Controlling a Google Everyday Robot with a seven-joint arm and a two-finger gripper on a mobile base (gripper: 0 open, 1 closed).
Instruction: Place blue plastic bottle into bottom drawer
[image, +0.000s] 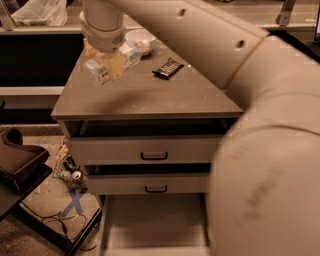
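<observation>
My gripper (111, 64) hangs from the arm's wrist over the left part of the grey cabinet's top (150, 97). It is shut on the blue plastic bottle (98, 71), which lies tilted across the fingers, with its shadow on the top below. The bottom drawer (150, 225) is pulled out at floor level and shows a bare grey floor. My arm's large pale link (260, 150) fills the right side and hides the right ends of all three drawers.
A white bowl (141, 39) and a black snack packet (168, 67) sit on the cabinet top behind the gripper. The two upper drawers (154, 150) stand slightly ajar. A dark stand (20, 162), small cans (70, 175) and blue tape (75, 202) are at the left on the floor.
</observation>
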